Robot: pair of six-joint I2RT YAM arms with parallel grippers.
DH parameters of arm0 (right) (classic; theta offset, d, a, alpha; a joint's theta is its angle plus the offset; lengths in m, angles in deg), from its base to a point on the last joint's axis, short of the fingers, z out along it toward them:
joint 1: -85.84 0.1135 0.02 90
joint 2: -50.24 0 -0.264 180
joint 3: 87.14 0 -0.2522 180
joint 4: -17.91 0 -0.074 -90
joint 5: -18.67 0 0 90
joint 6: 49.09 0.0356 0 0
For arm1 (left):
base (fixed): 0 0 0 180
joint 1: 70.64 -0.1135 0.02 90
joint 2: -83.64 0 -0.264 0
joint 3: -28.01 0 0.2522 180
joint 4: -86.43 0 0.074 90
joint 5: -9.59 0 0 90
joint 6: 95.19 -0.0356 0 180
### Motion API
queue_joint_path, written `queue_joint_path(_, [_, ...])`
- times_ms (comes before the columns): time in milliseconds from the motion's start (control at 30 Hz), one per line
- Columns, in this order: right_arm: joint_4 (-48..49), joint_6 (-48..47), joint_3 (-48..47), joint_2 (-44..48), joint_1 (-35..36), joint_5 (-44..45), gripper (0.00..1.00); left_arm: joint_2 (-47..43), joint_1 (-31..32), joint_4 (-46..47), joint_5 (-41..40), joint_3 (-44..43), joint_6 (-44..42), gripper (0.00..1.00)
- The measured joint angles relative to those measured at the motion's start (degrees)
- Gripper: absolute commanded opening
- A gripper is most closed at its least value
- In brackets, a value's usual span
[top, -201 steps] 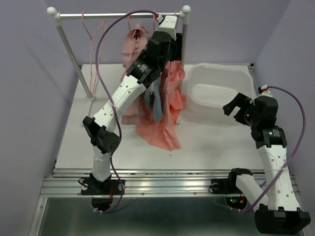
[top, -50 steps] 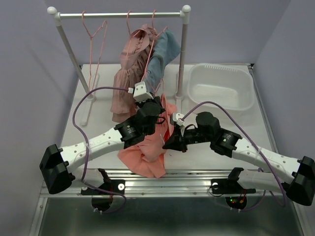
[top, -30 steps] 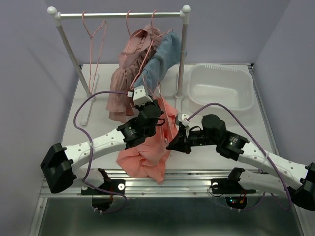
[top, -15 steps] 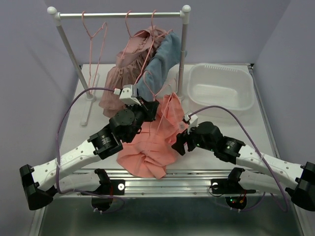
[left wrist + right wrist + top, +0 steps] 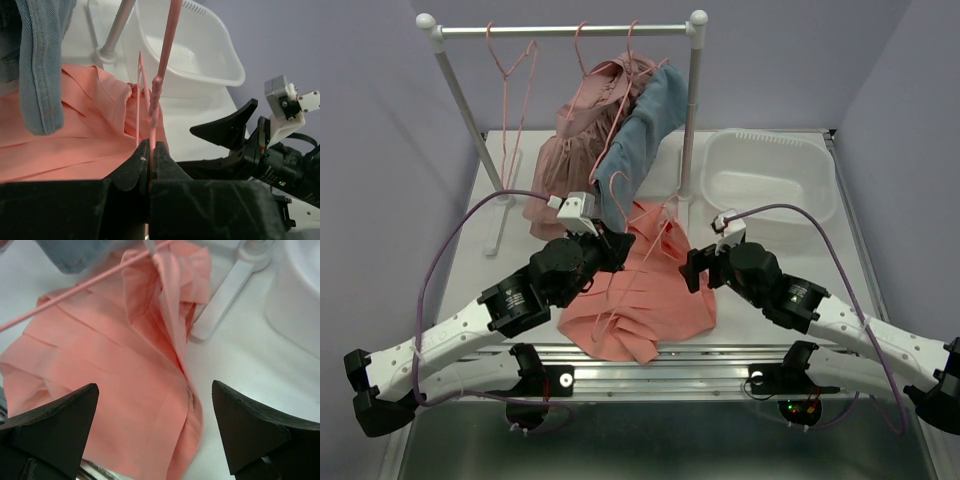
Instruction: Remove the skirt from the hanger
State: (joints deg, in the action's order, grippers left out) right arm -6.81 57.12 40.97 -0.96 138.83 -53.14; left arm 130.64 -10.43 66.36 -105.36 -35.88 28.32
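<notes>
Now the white tabletop (image 5: 825,255) carries more of the salmon-pink pleated skirt (image 5: 650,300), which has spread flatter than 0.5 s ago. 1 corner still looks caught on the thin pink wire hanger (image 5: 160,75), so removal seems unfinished. The left gripper (image 5: 150,147) has its fingers pinched on that wire. The right gripper (image 5: 155,386) has drawn back, fingers wide and empty. How the corner is caught is hard to make out.

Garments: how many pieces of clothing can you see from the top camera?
3. A coral skirt lies on the table; a dusty pink garment hangs on the rack; a blue denim garment hangs beside it. More may be hidden behind.
</notes>
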Motion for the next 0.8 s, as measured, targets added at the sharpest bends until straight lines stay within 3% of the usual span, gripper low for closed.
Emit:
queue_joint_path(333, [5.42,-3.96,-4.09,-7.52,-0.20,3.23,1.00,-3.85,0.13,-2.32,3.37,0.00,0.20,0.00])
queue_joint_path(400, [5.75,-4.39,-4.90,-10.75,-1.14,2.45,0.95,-4.35,0.17,-2.82,3.82,0.00,0.37,0.00])
queue_joint_path(433, [6.21,-4.46,-5.46,-12.59,-1.84,2.12,0.88,-4.55,0.20,-3.10,3.96,0.00,0.42,0.00])
queue_joint_path(467, [6.84,-4.44,-5.68,-14.01,-2.64,1.73,0.68,-4.85,0.20,-3.34,4.07,0.00,0.46,0.00])
queue_joint_path(533, [8.37,-4.63,-5.79,-16.35,-4.79,0.55,0.47,-5.51,0.20,-3.85,4.22,0.00,0.48,0.00])
queue_joint_path(567, [9.07,-4.22,-5.77,-17.31,-5.90,-0.17,0.28,-5.70,0.22,-4.04,4.33,0.00,0.50,0.00])
queue_joint_path(633, [10.99,-4.13,-5.73,-18.51,-7.76,-1.14,0.15,-6.47,0.22,-4.46,4.39,0.00,0.66,0.00])
queue_joint_path(667, [11.96,-4.15,-5.68,-18.71,-8.24,-1.53,0.01,-6.84,0.22,-4.70,4.39,0.04,0.79,0.00])
queue_joint_path(800, [14.43,-4.02,-5.68,-18.80,-9.18,-3.08,0.01,-7.93,0.22,-4.76,4.37,0.81,1.25,0.00])
